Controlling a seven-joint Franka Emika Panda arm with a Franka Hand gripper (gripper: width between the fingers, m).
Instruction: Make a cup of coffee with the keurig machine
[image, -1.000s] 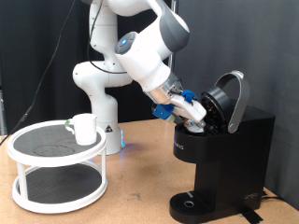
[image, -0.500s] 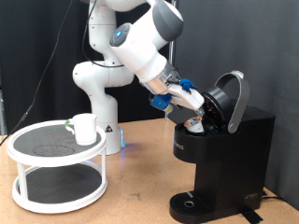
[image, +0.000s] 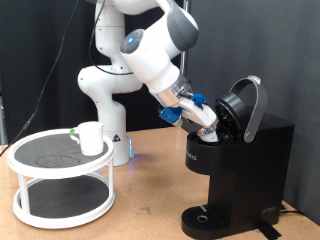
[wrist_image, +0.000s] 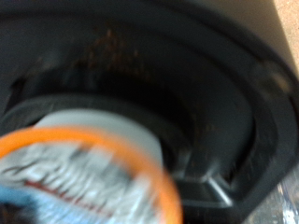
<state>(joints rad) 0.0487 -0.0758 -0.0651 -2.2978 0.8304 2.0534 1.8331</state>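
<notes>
Wooden tabletop (image: 150, 195) under black curtains carries the whole setup. Whether the fingers are apart or together cannot be told; the gripper (image: 213, 130) reaches into the open mouth of the keurig machine (image: 240, 170), just under its raised lid (image: 246, 105). An orange-rimmed pod (wrist_image: 79, 182), blurred, fills the wrist view against the machine's dark chamber. Well apart from the machine, the cup (image: 91, 137) stands on a white two-tier stand (image: 60, 175).

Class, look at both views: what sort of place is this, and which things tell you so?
Probably a robotics lab: a robot arm mounted by a wooden table, black curtains behind, and a keurig machine staged as a test prop.
</notes>
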